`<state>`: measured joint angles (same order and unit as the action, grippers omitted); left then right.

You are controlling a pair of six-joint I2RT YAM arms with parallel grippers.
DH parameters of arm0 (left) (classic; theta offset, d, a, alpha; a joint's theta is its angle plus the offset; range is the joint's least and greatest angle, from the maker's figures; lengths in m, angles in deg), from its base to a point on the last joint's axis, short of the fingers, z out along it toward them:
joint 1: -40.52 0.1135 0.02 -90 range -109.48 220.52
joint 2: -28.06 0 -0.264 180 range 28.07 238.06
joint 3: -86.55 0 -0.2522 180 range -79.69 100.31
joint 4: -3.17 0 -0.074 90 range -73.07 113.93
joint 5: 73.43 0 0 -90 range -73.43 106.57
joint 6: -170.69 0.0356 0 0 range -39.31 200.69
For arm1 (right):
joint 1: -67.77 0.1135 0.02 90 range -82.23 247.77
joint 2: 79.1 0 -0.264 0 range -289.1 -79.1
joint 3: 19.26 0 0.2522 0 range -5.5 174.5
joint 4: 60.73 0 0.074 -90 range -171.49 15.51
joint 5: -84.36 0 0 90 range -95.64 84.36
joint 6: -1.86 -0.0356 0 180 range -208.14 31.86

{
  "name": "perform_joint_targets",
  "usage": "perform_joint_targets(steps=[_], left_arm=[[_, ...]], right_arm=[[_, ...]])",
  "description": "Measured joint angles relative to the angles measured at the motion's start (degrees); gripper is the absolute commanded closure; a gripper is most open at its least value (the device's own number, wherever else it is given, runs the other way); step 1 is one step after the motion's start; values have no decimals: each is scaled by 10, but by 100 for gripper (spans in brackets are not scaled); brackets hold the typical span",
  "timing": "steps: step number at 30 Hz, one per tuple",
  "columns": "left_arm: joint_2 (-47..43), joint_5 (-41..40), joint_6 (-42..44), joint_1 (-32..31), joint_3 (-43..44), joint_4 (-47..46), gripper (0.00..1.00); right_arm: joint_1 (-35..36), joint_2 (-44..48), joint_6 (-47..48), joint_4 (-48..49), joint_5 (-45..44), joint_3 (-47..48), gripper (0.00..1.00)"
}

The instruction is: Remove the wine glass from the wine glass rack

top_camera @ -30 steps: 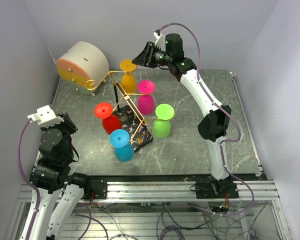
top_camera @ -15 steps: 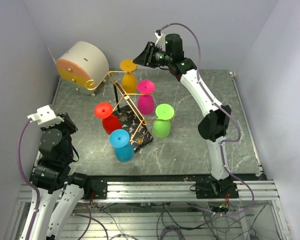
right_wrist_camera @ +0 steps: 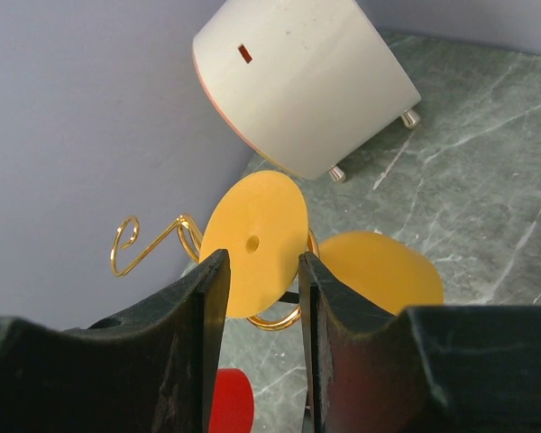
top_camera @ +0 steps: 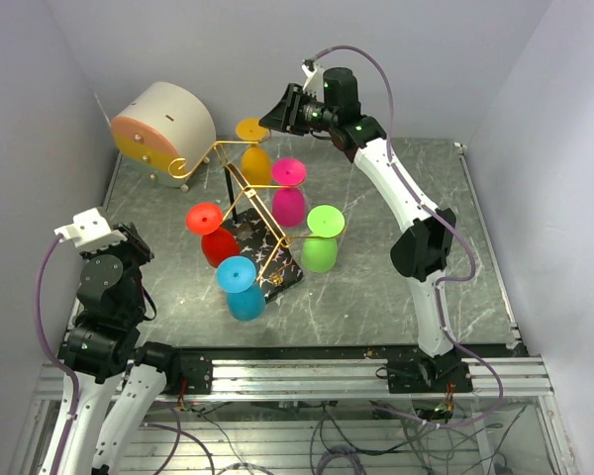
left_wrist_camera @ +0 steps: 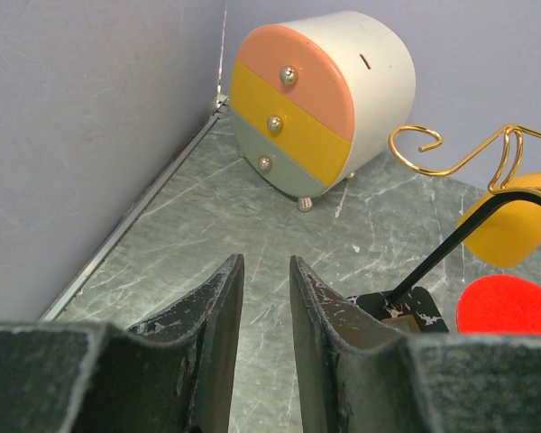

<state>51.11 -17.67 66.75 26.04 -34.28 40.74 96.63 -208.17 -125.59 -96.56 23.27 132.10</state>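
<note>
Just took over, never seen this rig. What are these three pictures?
Two robot arms are bolted at the near edge of a green marbled table. The wide picture looks down from above; the other two come from a camera on each wrist. On the table stand a thin gold wire wine glass rack with a black base and a round beige drawer box. Hanging upside down on the rack: yellow wine glass, pink glass, green glass, red glass, blue glass. The right tool, open, faces the yellow glass's foot; the left tool is open. Neither holds anything.
</note>
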Motion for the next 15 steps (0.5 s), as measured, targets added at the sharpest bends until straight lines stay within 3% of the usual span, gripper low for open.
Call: perform_joint_targets(steps=[15], left_arm=[[0,0,0,0,0,0,62]], right_arm=[[0,0,-6,35,4,-17,66]])
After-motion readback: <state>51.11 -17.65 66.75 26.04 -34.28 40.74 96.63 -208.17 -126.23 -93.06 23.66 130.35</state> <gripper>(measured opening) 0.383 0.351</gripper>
